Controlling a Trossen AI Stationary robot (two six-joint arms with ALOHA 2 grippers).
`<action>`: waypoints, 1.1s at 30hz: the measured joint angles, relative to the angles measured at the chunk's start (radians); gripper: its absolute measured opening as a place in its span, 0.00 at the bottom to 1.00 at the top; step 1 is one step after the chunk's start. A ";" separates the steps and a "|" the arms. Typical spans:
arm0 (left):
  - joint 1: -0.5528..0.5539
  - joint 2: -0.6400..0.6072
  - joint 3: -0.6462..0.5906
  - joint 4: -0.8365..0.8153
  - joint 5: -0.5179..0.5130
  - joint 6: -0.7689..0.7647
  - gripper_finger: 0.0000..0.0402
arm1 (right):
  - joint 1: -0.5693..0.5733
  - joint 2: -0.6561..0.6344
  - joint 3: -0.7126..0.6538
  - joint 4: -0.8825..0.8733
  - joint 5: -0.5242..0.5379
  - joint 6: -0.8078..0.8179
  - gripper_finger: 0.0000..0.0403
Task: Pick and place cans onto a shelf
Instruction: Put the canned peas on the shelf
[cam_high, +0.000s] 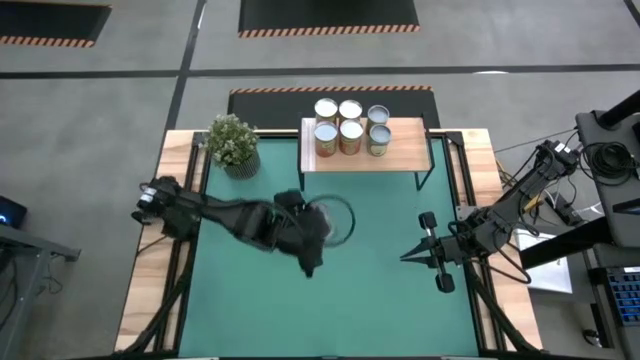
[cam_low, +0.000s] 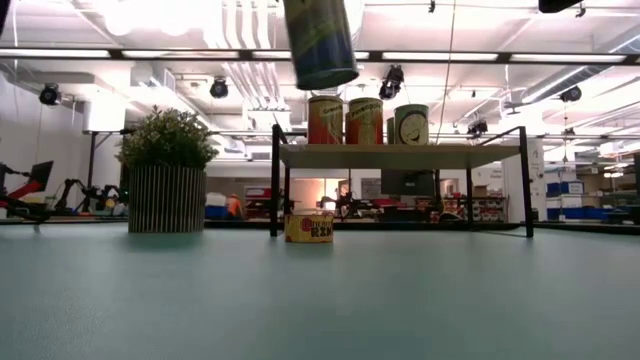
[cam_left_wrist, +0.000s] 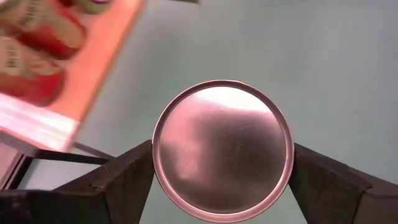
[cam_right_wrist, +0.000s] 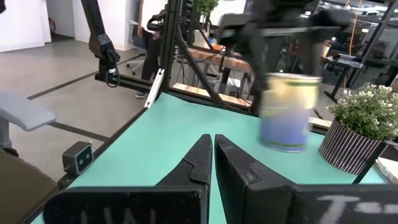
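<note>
My left gripper (cam_high: 322, 228) is over the middle of the green mat, shut on a grey-blue can (cam_low: 320, 40) with a yellow-green label and a silvery top (cam_left_wrist: 222, 151). The can also shows in the right wrist view (cam_right_wrist: 287, 112). The wooden shelf (cam_high: 405, 150) stands at the mat's far edge on thin black legs, with several cans (cam_high: 350, 128) upright on its left part. A short orange can (cam_low: 308, 227) stands on the mat in front of the shelf. My right gripper (cam_high: 408, 256) is shut and empty, high over the mat's right part. My left gripper pinches the can between its two fingers (cam_left_wrist: 134, 171), one on each side of the can's wall just below the top rim (cam_left_wrist: 155, 155). The fingers come from above, pointing down. The can hangs below them, nearly upright and lifted high clear of the mat.
A potted plant (cam_high: 232, 145) in a ribbed pot stands at the mat's far left, beside the shelf. The shelf's right part (cam_high: 410, 135) is bare wood. Open green mat (cam_high: 360, 300) lies toward the near edge.
</note>
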 joint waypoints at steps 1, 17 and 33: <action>0.021 0.000 0.011 0.001 -0.002 -0.007 0.77 | 0.000 0.000 0.000 0.000 0.000 0.000 0.02; 0.316 0.000 0.052 0.018 0.043 0.068 0.77 | 0.000 0.000 0.000 -0.010 0.001 0.000 0.02; 0.383 0.002 0.016 0.144 0.090 0.087 0.78 | -0.005 0.000 0.000 -0.035 0.089 0.043 0.02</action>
